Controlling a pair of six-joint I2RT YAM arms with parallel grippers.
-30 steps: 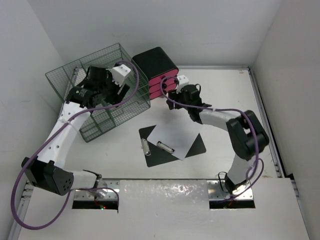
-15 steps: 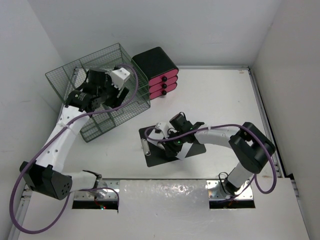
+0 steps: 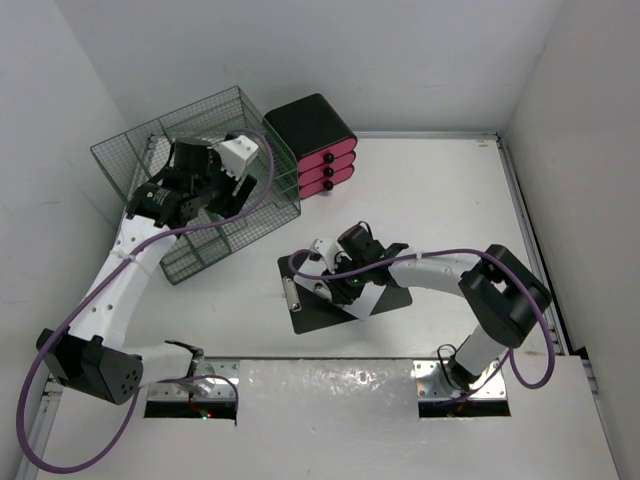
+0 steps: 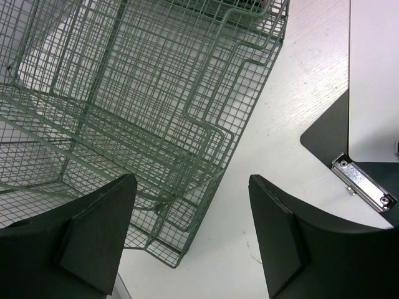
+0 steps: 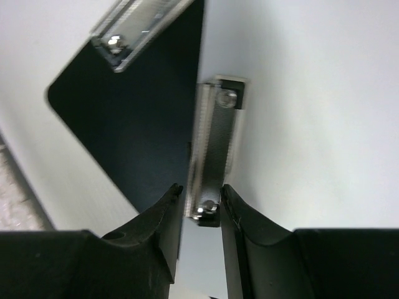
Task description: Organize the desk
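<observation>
Here, the white counter [image 3: 450,190] is seen spanning the walled cell, w/ a green wire rack [image 3: 130,150] and a black box w/ pink drawers [image 3: 310,125] at its far L. The L jaws are held wide apart above the rack, empty. The R jaws are set closely astride the metal clip [image 5: 212,149] of a white clipboard [image 3: 318,315] mid-counter; whether it is clamped cannot be told.
</observation>
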